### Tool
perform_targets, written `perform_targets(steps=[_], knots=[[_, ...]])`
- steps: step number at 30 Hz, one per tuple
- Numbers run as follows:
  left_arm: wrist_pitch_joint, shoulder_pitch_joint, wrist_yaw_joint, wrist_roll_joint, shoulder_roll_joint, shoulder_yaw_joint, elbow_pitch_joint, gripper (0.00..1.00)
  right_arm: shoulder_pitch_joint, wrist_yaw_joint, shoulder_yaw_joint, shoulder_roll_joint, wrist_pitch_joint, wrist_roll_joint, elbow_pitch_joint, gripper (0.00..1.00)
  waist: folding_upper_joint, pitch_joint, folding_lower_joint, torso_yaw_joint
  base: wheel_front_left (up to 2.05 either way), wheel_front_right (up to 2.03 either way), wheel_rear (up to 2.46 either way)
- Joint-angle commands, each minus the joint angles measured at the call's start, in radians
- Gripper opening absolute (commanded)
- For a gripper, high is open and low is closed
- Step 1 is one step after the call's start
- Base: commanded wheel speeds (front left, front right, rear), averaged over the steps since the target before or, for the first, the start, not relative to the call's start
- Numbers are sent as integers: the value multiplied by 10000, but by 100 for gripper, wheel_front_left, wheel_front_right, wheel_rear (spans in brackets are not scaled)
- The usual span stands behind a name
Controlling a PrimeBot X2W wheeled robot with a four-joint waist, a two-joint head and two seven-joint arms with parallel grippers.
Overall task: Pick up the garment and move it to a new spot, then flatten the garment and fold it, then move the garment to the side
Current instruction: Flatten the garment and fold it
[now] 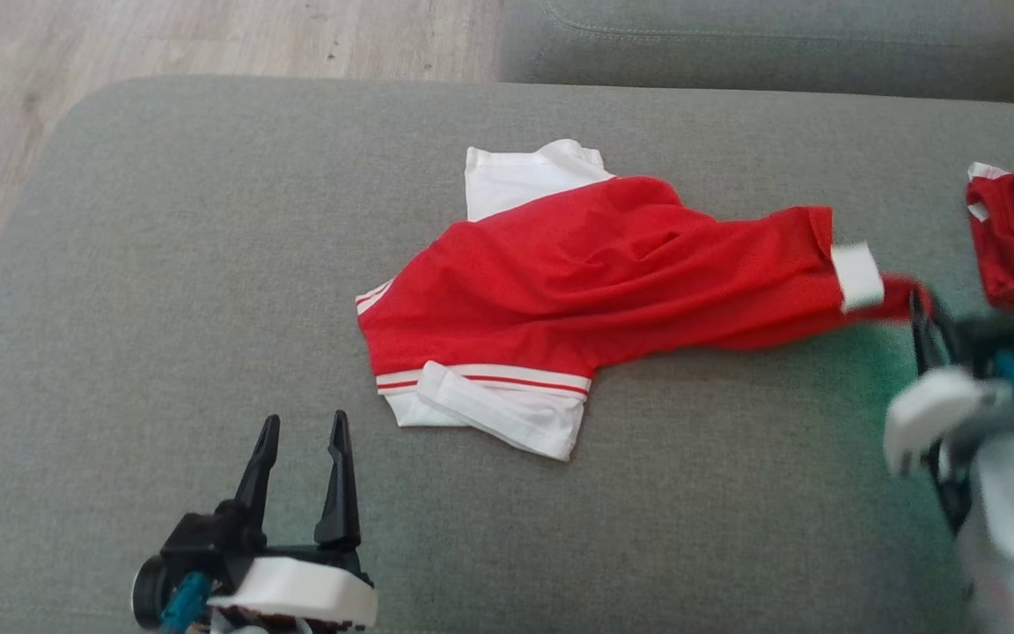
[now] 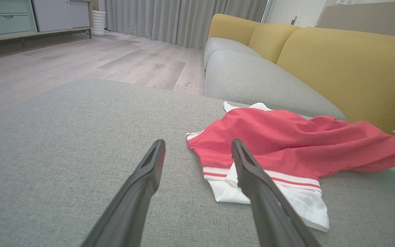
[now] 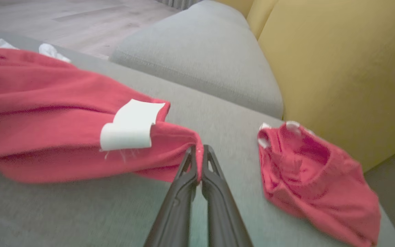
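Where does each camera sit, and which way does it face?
Head: on the head, looking down at the shirt on the cushion; left claw, right arm show.
Left wrist: on the left arm, facing the shirt past open fingers.
Right wrist: on the right arm; right claw pinches the shirt.
All share the shirt.

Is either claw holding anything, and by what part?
Right claw pinches the red shirt by its stretched red edge, just past the white patch. Left claw is open, holding nothing.
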Motion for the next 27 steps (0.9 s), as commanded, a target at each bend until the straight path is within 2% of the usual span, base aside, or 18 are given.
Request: perform_targets(steps=[1, 9, 10, 11, 12, 13, 20, 27], knots=[[-123, -322, -42, 104, 55, 450, -267, 100, 437, 63, -80, 162, -227, -101, -590, 0, 0, 50, -1, -60, 0, 0, 0], [-123, -309, -92, 177, 38, 568, -236, 100, 2284, 63, -712, 869, -294, -394, -1915, 0, 0, 151, -1, -427, 0, 0, 0], [-123, -325, -101, 187, 20, 555, -225, 100, 2412, 63, -764, 933, -287, -412, -2028, 11, 0, 155, -1, -461, 0, 0, 0], [-123, -337, -108, 195, 4, 543, -213, 100, 2528, 63, -820, 998, -282, -408, -2129, 37, 0, 154, -1, -492, 0, 0, 0], [-123, -344, -116, 199, -7, 535, -200, 100, 2640, 63, -868, 1058, -274, -400, -2217, 74, 0, 148, -1, -524, 0, 0, 0], [-124, -347, -122, 203, -17, 529, -185, 100, 2748, 63, -900, 1110, -274, -400, -2302, 100, 0, 136, -1, -553, 0, 0, 0], [-124, -320, -158, 186, -37, 516, -86, 100, 3362, 63, -950, 1327, -268, -159, -2797, 100, 0, -34, -1, -650, 0, 0, 0], [-124, -275, -196, 184, -5, 642, -78, 100, 3804, 63, -876, 1406, -292, 202, -3969, 100, 0, -343, -1, -736, 0, 0, 0]])
